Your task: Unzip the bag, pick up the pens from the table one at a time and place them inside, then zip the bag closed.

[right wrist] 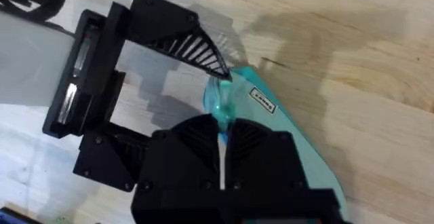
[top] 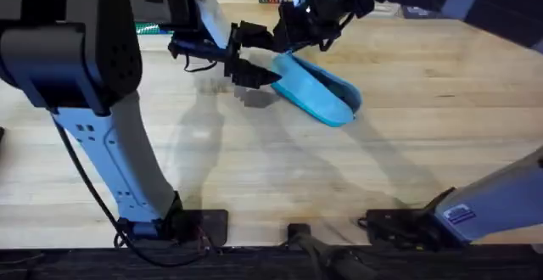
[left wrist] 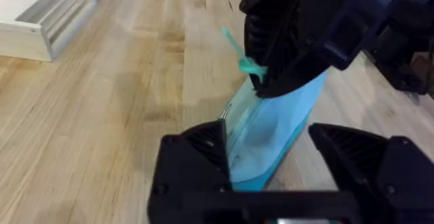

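your left gripper (left wrist: 268, 159): jaws apart, straddling soft blue bag (top: 318, 93) end | right gripper (right wrist: 220, 125): clamped on translucent pull tab (left wrist: 239, 53) | plank-grain table (top: 254, 170)

small label on bag (right wrist: 263, 100), text unreadable

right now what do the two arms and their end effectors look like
Both arms have pale lavender-white links with black joint housings. The left arm carries a black cable down to its base. The right arm bears a small blue label. Each end effector, left and right, is black with ribbed triangular fingers.
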### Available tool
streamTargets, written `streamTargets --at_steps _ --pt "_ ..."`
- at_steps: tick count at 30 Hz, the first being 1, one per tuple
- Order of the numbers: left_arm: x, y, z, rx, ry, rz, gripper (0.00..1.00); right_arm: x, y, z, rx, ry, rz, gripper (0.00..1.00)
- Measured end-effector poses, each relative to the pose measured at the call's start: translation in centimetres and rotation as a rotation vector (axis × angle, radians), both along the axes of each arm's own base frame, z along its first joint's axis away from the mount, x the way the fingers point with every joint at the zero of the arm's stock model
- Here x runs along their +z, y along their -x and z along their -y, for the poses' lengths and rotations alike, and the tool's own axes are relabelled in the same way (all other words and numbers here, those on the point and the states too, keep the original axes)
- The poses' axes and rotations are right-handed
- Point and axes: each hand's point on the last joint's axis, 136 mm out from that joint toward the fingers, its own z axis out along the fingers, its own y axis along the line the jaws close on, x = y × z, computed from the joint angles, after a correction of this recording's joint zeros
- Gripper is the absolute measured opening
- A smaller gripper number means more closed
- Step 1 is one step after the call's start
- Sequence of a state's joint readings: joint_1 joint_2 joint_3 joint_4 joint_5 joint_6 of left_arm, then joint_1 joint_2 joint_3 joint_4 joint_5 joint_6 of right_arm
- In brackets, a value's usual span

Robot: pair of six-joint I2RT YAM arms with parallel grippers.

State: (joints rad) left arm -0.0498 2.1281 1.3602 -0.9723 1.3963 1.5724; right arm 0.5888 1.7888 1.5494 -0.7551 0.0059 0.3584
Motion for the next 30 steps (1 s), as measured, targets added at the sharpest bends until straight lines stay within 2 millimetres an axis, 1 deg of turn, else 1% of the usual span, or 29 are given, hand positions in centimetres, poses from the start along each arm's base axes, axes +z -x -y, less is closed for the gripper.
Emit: streamTargets --at_steps 1,2,6,7,8,18,25,30 --pt "0.0 0.0 0.0 0.000 0.000 0.000 0.738 0.0 0.0 0.0 0.000 0.000 0.001 0.032" --pt "0.0 0.0 0.0 0.000 0.001 -0.001 0.661 0.0 0.0 0.0 0.000 0.000 0.000 0.032" --pt "0.0 -0.2 -0.1 0.003 0.001 0.014 0.162 0.0 0.2 -0.1 0.004 -0.003 -0.008 0.032" --pt "-0.1 -0.2 -0.2 0.004 -0.001 0.017 0.079 -0.1 0.2 -0.1 0.006 -0.002 -0.009 0.032" --pt "-0.1 -0.2 -0.2 0.004 -0.003 0.012 0.053 -0.1 0.3 -0.2 0.008 -0.002 -0.009 0.032" --pt "-0.1 -0.2 -0.2 0.004 -0.004 0.013 0.044 -0.1 0.5 -0.2 0.010 0.002 -0.014 0.032" --pt "-0.2 -0.1 -0.2 0.001 -0.009 0.012 0.042 -0.5 1.1 0.3 0.008 0.021 -0.044 0.032" --pt "-0.2 -0.1 -0.1 0.000 -0.008 0.013 0.042 -0.6 1.0 0.9 -0.003 0.022 -0.059 0.032"
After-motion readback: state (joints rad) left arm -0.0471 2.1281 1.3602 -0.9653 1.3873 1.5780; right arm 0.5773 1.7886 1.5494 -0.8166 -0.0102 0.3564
